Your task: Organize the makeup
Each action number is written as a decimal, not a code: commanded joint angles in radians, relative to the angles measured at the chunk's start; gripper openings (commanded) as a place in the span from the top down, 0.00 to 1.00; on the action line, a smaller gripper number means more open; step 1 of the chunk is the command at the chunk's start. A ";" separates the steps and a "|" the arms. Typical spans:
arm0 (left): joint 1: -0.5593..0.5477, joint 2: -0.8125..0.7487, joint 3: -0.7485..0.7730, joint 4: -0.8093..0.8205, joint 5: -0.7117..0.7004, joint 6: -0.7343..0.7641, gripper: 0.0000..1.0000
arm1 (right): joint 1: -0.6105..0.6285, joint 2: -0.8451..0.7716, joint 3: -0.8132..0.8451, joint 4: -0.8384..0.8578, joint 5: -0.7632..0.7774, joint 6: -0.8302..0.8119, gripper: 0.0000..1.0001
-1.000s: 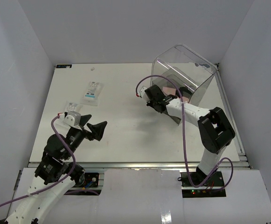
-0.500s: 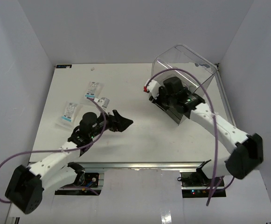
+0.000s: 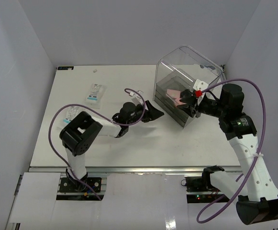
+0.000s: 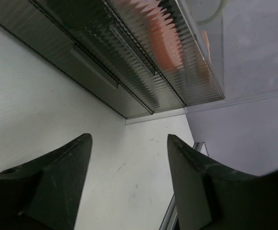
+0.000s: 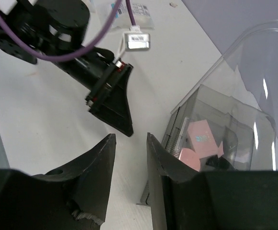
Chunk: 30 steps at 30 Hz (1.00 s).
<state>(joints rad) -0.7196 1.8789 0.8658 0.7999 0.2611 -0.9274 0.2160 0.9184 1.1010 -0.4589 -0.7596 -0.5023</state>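
The left pincer (image 4: 129, 140) stood wide and empty, its matte black wedge-shaped fingers (image 4: 57, 182) low over the white bench (image 4: 43, 110), just short of the ribbed drawer front (image 4: 105, 62). The right pincer (image 5: 130, 139) was parted only narrowly, holding nothing, near the clear plastic box (image 5: 253, 62). Pink makeup items lay inside that glossy box at the overhead view's upper right; a flat white printed packet (image 3: 95, 92) lay on the bench at upper left.
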 commanded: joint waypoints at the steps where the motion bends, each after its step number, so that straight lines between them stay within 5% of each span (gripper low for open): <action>1: -0.003 0.139 0.129 0.122 -0.035 -0.097 0.37 | -0.042 -0.061 -0.054 0.088 -0.136 0.059 0.61; 8: -0.009 0.284 0.260 0.148 -0.036 -0.147 0.57 | -0.090 -0.110 -0.106 0.130 -0.178 0.088 0.62; 19: -0.011 0.386 0.372 0.092 -0.034 -0.183 0.58 | -0.147 -0.136 -0.138 0.168 -0.233 0.134 0.63; 30: -0.010 0.425 0.366 0.111 -0.044 -0.230 0.80 | -0.176 -0.144 -0.148 0.188 -0.251 0.158 0.63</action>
<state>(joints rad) -0.7235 2.2998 1.2175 0.9149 0.2357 -1.1543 0.0507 0.7815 0.9641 -0.3182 -0.9811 -0.3670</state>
